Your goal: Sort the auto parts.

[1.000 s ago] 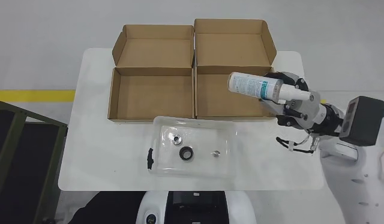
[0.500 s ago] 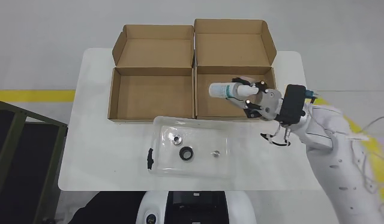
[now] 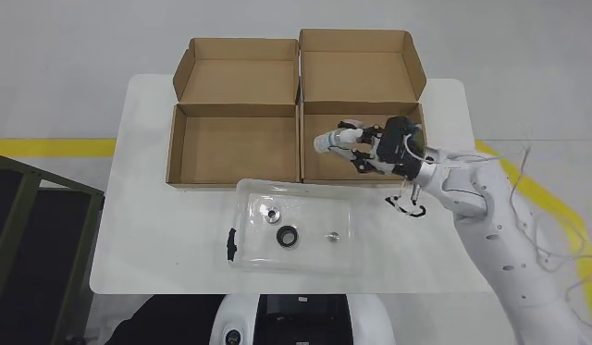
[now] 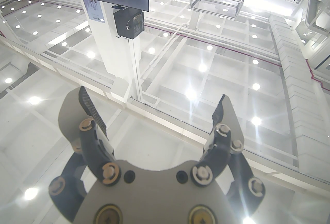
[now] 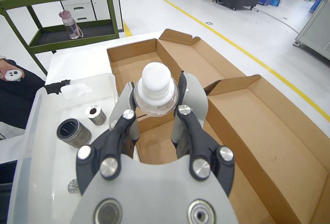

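While one bottle hangs clamped, perhaps three parts lie loose.

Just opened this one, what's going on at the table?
The right gripper is shut on a white bottle, holding it sideways over the right-hand cardboard box. The left-hand box sits right beside it. In front of the boxes, a clear bin holds three metal parts: a sleeve, a bearing and a small bolt. The left gripper is open and holds nothing, pointed up at the ceiling.
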